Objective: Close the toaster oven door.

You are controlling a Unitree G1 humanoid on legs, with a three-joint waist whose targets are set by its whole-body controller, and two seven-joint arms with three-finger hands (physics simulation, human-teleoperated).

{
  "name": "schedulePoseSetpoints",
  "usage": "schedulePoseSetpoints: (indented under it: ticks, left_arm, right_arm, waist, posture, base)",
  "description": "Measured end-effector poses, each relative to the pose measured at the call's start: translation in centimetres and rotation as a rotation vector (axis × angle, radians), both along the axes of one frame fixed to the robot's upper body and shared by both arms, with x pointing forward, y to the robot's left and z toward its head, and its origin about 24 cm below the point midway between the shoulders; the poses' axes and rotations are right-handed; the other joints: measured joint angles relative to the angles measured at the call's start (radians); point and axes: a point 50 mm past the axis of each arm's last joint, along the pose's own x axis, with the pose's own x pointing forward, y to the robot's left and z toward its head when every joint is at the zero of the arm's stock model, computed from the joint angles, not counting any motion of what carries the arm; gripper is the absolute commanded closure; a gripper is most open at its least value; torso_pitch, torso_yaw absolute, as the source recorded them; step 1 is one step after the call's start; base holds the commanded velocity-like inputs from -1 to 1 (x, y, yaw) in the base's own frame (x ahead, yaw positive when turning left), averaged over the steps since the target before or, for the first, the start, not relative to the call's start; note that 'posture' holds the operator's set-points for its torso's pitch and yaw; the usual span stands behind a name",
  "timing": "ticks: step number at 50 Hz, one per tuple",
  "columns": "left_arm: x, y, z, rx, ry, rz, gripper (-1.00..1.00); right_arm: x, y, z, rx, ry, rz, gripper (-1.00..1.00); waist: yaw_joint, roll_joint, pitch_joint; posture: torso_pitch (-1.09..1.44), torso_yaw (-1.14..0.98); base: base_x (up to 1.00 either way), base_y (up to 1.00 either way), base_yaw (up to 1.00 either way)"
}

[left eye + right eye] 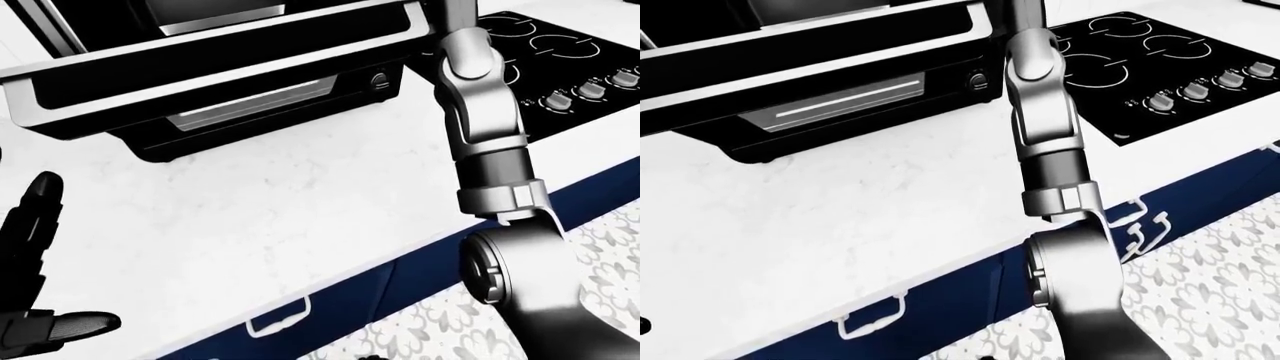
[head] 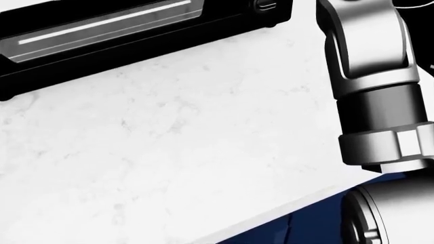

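- Your right arm (image 1: 1045, 135) was nearest the camera and the biggest thing in view: it rose from the bottom right of both eye views and ran up past the right end of the door. Its hand was out of sight above the top edge, so you could not tell from these views whether it was wide, narrow, or holding anything.
- The counter (image 1: 300, 217) spread white and bare below the oven, with blue cabinets (image 1: 940, 300) under its edge.
- The oven (image 1: 270, 105) sat at the top left of the eye views. Its door (image 1: 200, 64) hung open toward you, a long slab whose long axis ran left to right, tilted up toward the right.
- The stove (image 1: 1160, 60) lay to the right of the oven, knobs along its near edge.
- Your left hand (image 1: 35, 262) sat low at the left edge of the left-eye view, fingers spread wide and holding nothing, well apart from the door, which lay up and to its right.
- In my judgement the right arm was the nearer one, already alongside the door's right end; closing looked to call for a push up and away along that edge.
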Motion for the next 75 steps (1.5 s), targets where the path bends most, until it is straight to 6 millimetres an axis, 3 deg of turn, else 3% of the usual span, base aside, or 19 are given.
schedulePoseSetpoints:
  ticks: [11,26,46,75]
  left_arm:
    - [0.2,-2.1,-1.0,-0.006,0.040,-0.095,-1.00]
    - [0.5,-2.6,-1.6,0.010,0.050,-0.116,-1.00]
    - [2.2,-4.6,-1.1,0.064,0.058,-0.227,-1.00]
    - [4.2,-8.3,-2.7,0.161,0.095,-0.392,-1.00]
  right_arm:
    - [0.0,-0.1,0.2,0.000,-0.003,-0.003,-1.00]
    - [-0.1,-0.2,0.2,0.002,-0.001,-0.005,-1.00]
    - [0.0,-0.1,0.0,0.002,0.005,-0.003,-1.00]
    - [0.1,-0.3,-0.3,0.009,0.017,-0.008,-1.00]
  waist:
    - [0.002,-0.001,0.001]
    - [0.004,-0.006,-0.002]
    - [0.005,-0.006,-0.006]
    - [0.007,-0.012,-0.012]
  posture:
    - [0.00,0.00]
    - [0.00,0.00]
    - [0.00,0.00]
    - [0.00,0.00]
  base:
    - [0.00,0.00,0.00]
    - [0.00,0.00,0.00]
    - [0.00,0.00,0.00]
    - [0.00,0.00,0.00]
